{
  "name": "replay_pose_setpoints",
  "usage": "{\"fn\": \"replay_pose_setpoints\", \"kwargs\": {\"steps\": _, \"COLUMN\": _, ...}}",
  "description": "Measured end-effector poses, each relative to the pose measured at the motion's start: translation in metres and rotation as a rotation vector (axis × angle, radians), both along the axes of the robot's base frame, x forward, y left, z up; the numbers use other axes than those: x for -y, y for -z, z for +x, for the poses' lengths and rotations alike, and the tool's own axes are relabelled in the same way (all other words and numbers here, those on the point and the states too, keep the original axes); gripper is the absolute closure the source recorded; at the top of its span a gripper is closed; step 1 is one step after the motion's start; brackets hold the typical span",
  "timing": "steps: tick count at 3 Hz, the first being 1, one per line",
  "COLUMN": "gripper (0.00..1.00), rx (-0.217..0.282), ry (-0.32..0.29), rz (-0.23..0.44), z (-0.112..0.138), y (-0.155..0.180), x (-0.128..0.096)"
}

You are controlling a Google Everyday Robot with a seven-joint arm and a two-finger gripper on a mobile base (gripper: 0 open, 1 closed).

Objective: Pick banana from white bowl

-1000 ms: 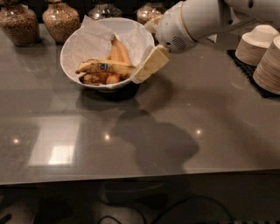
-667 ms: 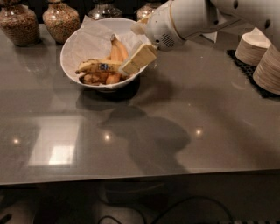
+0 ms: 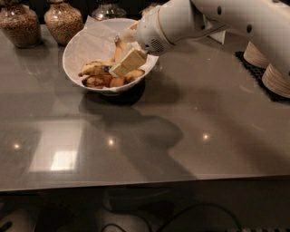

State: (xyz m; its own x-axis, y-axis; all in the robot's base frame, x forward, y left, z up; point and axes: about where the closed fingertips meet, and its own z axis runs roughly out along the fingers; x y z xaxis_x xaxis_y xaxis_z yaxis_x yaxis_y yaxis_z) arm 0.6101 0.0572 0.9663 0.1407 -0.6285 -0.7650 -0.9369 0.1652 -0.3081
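Note:
The white bowl, lined with crinkled white paper, stands on the grey table at the back left. The brown-spotted banana with a blue sticker lies across its front, among smoother orange-yellow bananas. My gripper reaches in from the right over the bowl's right half. Its near cream finger hangs just right of the sticker, and its far finger is by the back rim. It is open and holds nothing. The white arm hides the bowl's right rim.
Two jars of grain and a glass jar stand behind the bowl. Stacked beige dishes sit on a black mat at the right. The table's front edge runs along the bottom.
My gripper has moved left from the bowl's right rim to over the bowl. The bowl and the bananas have not moved.

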Motion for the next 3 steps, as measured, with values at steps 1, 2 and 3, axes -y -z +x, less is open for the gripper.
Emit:
{"fn": "replay_pose_setpoints", "kwargs": {"steps": 1, "gripper": 0.31, "rx": -0.011, "ry": 0.003, "rz": -0.009, "z": 0.009, "y": 0.011, "x": -0.009}}
{"fn": "replay_pose_setpoints", "kwargs": {"steps": 2, "gripper": 0.33, "rx": -0.023, "ry": 0.008, "rz": -0.022, "z": 0.020, "y": 0.024, "x": -0.015}}
{"fn": "replay_pose_setpoints", "kwargs": {"steps": 3, "gripper": 0.33, "rx": -0.032, "ry": 0.016, "rz": -0.043, "z": 0.031, "y": 0.034, "x": -0.019}}
